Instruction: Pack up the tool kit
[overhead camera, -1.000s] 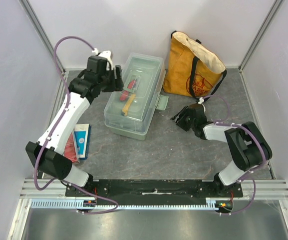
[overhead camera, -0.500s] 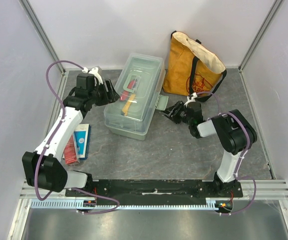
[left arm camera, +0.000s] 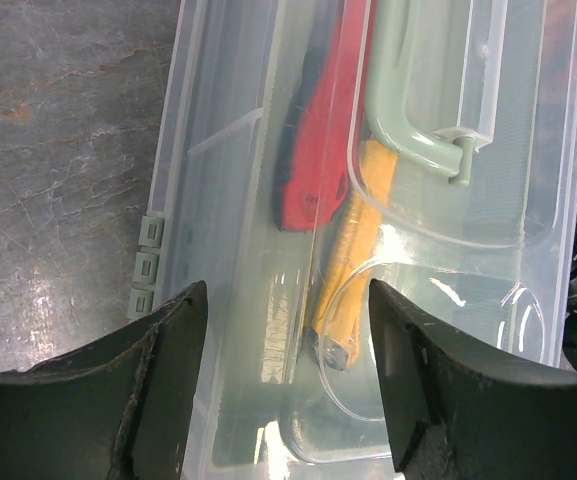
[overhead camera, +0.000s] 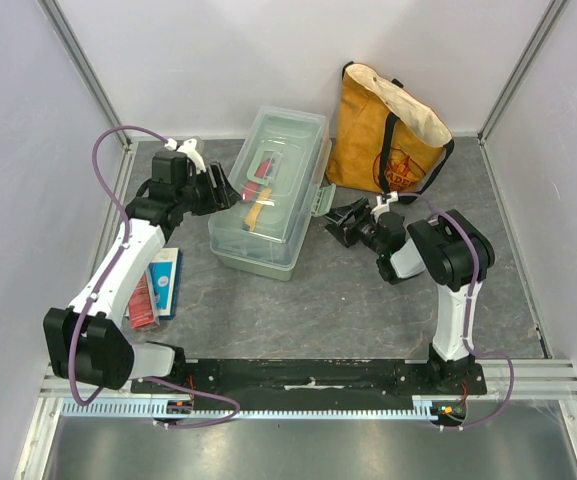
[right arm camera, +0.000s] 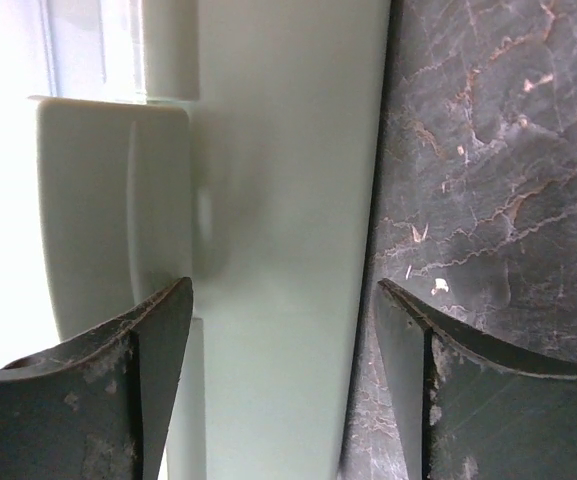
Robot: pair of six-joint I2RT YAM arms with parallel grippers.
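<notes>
The tool kit (overhead camera: 268, 190) is a pale sage-green box with its clear lid down, standing at the back middle of the table. Through the lid I see a red tool (left arm camera: 313, 150), a yellow-handled tool (left arm camera: 353, 260) and the green carry handle (left arm camera: 408, 110). My left gripper (overhead camera: 223, 186) is at the box's left side, open over the lid's edge (left arm camera: 286, 370), holding nothing. My right gripper (overhead camera: 340, 222) is low at the box's right side, open (right arm camera: 283, 340), its fingers facing the green wall just beside the latch (right arm camera: 108, 220).
A mustard-yellow tote bag (overhead camera: 388, 125) stands upright right behind the right gripper. Flat red and blue packets (overhead camera: 155, 285) lie by the left arm near the left wall. Small green hinges (left arm camera: 148, 265) line the lid's left edge.
The left gripper came down and slightly forward along the box's left side. The right arm swung left, from the open floor up to the box's latch side, and its jaws widened.
</notes>
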